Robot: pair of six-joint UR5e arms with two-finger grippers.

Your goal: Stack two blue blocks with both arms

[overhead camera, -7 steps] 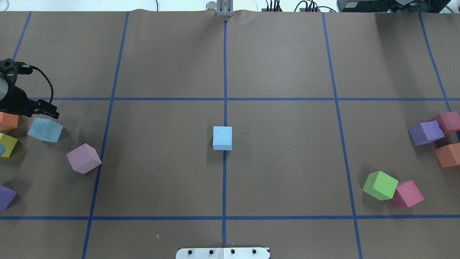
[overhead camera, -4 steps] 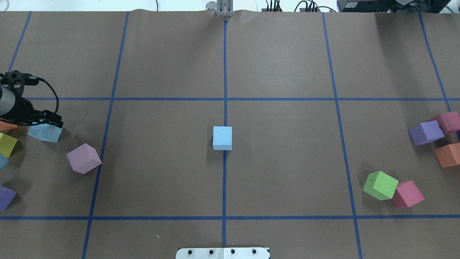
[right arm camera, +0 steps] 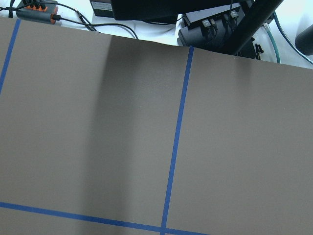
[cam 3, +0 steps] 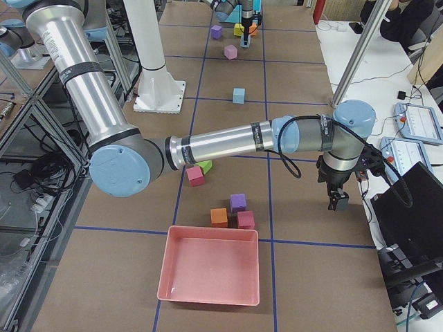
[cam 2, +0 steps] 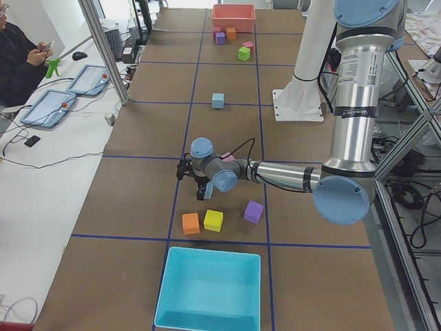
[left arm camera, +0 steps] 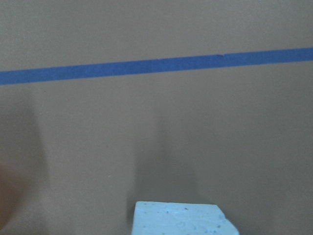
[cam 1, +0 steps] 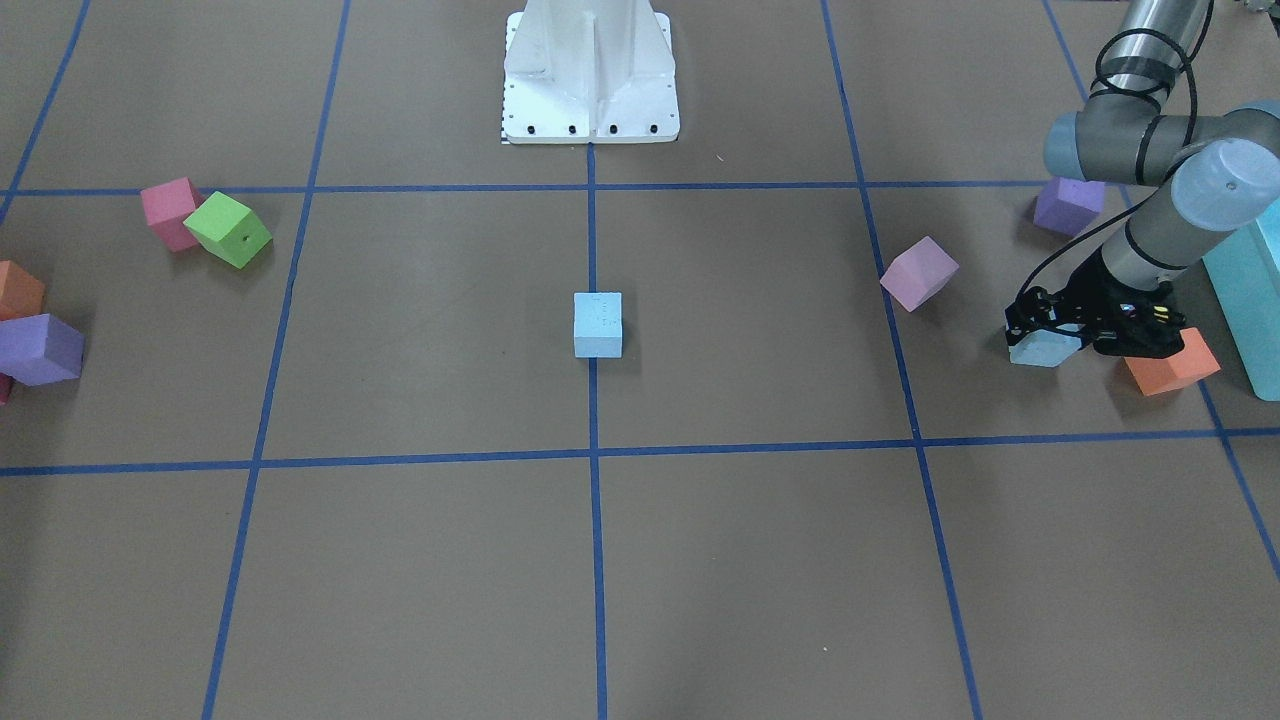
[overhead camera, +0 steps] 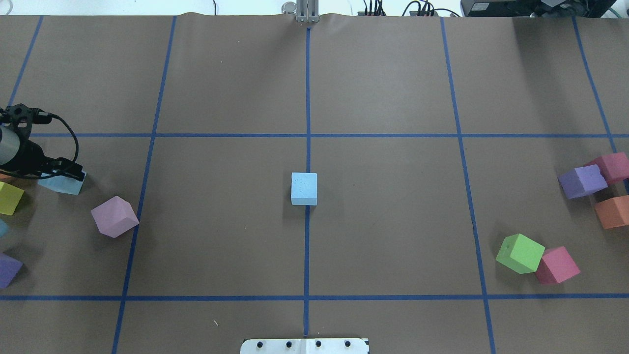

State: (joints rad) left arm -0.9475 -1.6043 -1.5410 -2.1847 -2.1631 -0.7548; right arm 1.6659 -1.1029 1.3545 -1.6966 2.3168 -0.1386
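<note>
Moved: left gripper (cam 1: 1045, 335) has come down onto the left blue block (overhead camera: 61, 185) over the last second. It hung behind the block before; now it hides part of the block's top in the overhead view. Centre blue block (overhead camera: 304, 188) has not moved.
Base: white base plate (overhead camera: 304, 345) at the robot-side table edge, on the centre tape line.
Near right: green cube (overhead camera: 520, 253) touching a pink cube (overhead camera: 557, 265), both turned off the grid.
Near left: dark purple cube (overhead camera: 7, 269) at the view's edge; lilac cube (overhead camera: 114, 216) alone, rotated, beside the left tape line.
Centre: centre blue block flat on the paper, square to the grid, astride the centre tape line, well apart from every other cube.
Left blue block: flat on the paper at the left end; orange cube (cam 1: 1170, 365) just beside it, yellow cube (overhead camera: 10, 198) near.
Left gripper state: fingers down around the block; cannot tell whether they press on it. Wrist camera shows only the block's top at the bottom of the frame.
Right cluster: purple cube (overhead camera: 582, 181), crimson cube (overhead camera: 612, 166) and second orange cube (overhead camera: 612, 211) clumped at the right edge.
Right gripper (cam 3: 338, 202): pointing down over bare paper on the operators' side, seen from the side camera only; finger spread cannot be told.
Bins: turquoise bin (cam 2: 207, 289) at the left end, red bin (cam 3: 208, 273) at the right end.
</note>
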